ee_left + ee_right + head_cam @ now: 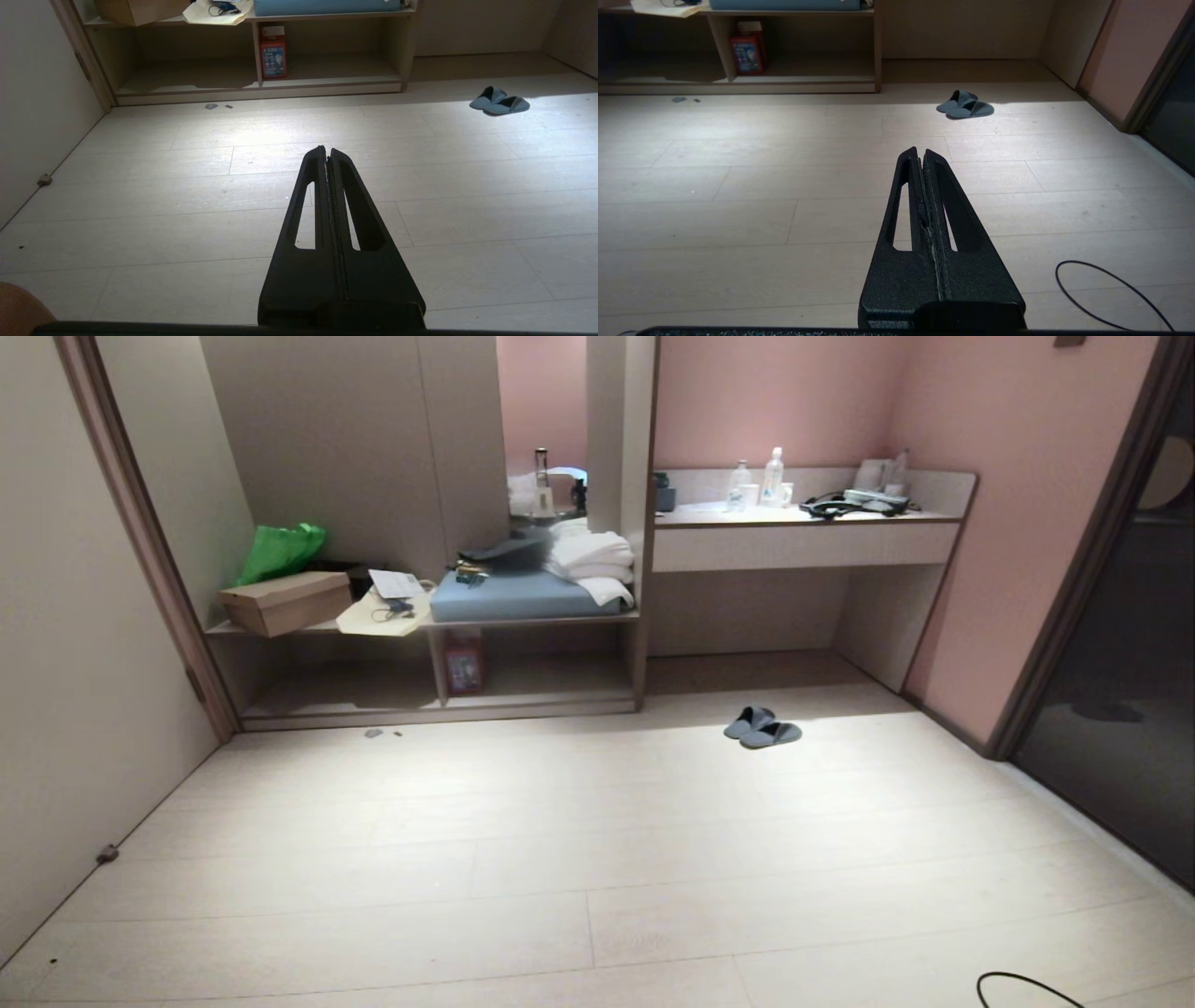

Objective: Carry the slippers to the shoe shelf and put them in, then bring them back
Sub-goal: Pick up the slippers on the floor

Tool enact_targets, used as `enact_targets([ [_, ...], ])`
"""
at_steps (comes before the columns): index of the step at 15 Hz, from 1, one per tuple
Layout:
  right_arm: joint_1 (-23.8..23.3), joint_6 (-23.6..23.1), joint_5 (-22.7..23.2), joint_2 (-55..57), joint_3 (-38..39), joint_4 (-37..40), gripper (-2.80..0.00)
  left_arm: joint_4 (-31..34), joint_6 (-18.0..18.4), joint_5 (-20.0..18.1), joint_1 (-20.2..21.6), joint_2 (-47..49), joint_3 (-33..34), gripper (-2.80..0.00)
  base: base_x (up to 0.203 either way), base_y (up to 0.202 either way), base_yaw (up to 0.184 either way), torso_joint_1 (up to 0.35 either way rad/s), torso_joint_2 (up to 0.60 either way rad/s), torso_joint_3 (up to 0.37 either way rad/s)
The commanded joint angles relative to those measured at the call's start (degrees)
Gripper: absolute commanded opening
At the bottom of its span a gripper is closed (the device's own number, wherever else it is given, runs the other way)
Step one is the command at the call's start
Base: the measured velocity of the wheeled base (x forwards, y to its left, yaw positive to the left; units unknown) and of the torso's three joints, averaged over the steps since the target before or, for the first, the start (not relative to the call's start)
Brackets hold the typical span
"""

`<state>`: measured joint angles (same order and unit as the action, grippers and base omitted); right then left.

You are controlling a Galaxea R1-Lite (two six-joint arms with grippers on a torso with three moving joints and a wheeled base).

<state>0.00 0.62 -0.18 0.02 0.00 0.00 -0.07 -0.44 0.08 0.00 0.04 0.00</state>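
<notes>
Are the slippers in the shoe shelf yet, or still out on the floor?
Out. The slippers lie side by side on the floor, right of the shoe shelf.

A cardboard box (pixel 287 602), green bag (pixel 280 551), blue cushion (pixel 513 597) and folded white towels (pixel 590 560) crowd the bench; bottles (pixel 771 478) line the desk counter (pixel 803 543).

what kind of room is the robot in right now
Most likely a hotel room's entry and dressing nook. A built-in unit has a low shoe shelf under a bench stacked with folded white towels, a vanity-style desk counter holds water bottles, and a pair of slippers lies on the floor.
</notes>
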Motion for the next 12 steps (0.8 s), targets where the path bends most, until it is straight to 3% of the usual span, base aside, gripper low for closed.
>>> enact_targets([
  [1,0.06,-0.01,0.01,0.06,0.00,0.00,-2.80,-0.02,-0.08,0.01,0.00,0.04,0.00,-2.80,0.000,0.000,0.000,0.000,0.00,0.000],
  [12,0.09,-0.12,0.01,0.06,0.00,0.00,-2.80,-0.02,-0.18,0.01,0.00,0.05,0.00,-2.80,0.000,0.000,0.000,0.000,0.00,0.000],
])
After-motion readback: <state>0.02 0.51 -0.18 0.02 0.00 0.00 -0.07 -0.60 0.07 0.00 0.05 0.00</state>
